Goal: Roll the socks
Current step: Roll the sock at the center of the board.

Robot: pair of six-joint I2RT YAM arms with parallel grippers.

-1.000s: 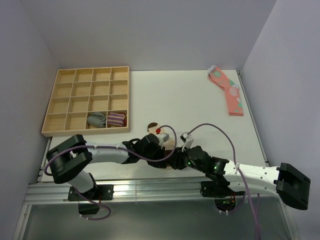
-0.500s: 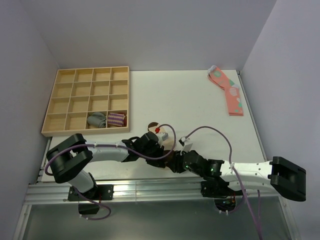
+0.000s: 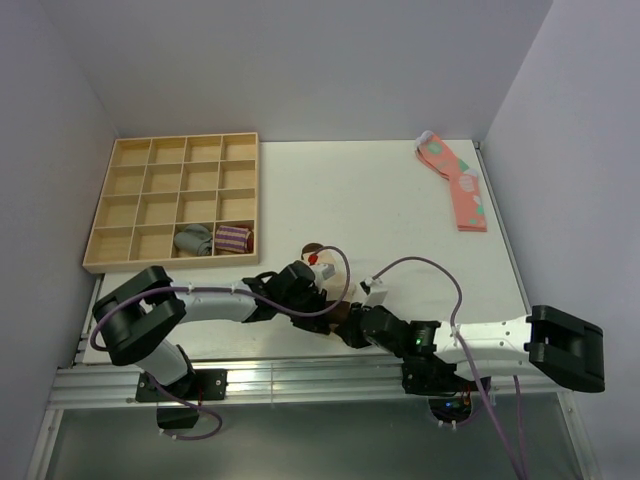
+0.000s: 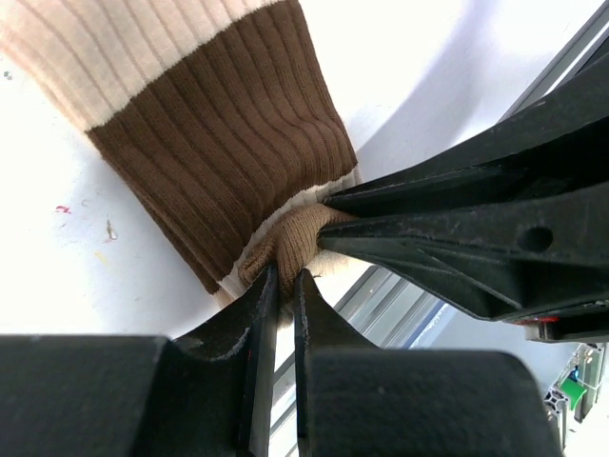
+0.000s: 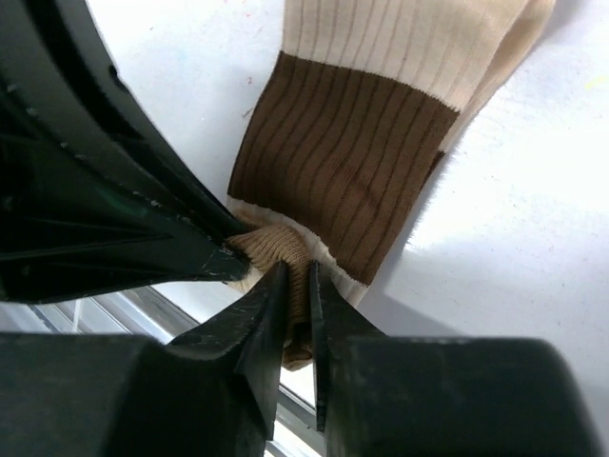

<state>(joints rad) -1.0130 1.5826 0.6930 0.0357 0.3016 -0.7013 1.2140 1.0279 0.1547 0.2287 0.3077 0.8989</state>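
Observation:
The beige socks (image 3: 322, 272) with dark brown bands lie near the table's front edge, mostly hidden under both arms in the top view. In the left wrist view the brown band (image 4: 224, 129) fills the top, and my left gripper (image 4: 282, 278) is shut on the socks' bunched tan end. In the right wrist view my right gripper (image 5: 298, 276) is closing on the same tan bunch, below the brown band (image 5: 347, 181). The two grippers (image 3: 335, 312) meet tip to tip at that end, next to the table's front rail.
A wooden compartment tray (image 3: 170, 200) stands at the back left, holding a grey rolled pair (image 3: 194, 240) and a purple-striped rolled pair (image 3: 233, 238). Pink socks with green spots (image 3: 458, 185) lie at the back right. The metal front rail (image 3: 300, 375) runs just in front of the grippers.
My right arm has lowered toward the sock end. The left gripper has shifted slightly. The socks stay at the front edge.

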